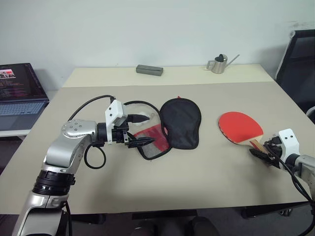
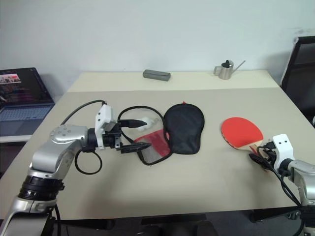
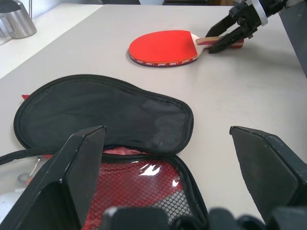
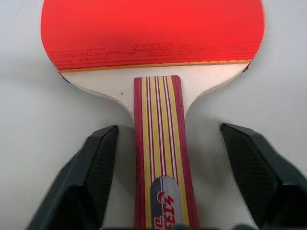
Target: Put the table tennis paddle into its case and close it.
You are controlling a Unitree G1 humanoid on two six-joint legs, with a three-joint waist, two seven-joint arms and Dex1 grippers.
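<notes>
The table tennis paddle point(image 1: 240, 127) lies flat on the table's right side, red face up, its striped handle point(image 4: 160, 143) pointing at me. My right gripper point(image 4: 165, 134) is open and straddles the handle, with a gap on each side of the wood. The case point(image 1: 181, 122) lies unzipped in the middle, black lining up, with its red mesh half point(image 1: 153, 142) folded out toward the left. My left gripper point(image 1: 142, 130) is open beside that mesh half, fingers point(image 3: 79, 165) spread wide over its edge, nothing gripped.
At the table's far edge sit a grey box point(image 1: 149, 70) and a small metal watering can point(image 1: 219, 64). A laptop point(image 1: 19, 93) stands off the left side, and a black chair point(image 1: 298, 64) off the right. Bare tabletop point(image 1: 197, 182) lies in front of the case.
</notes>
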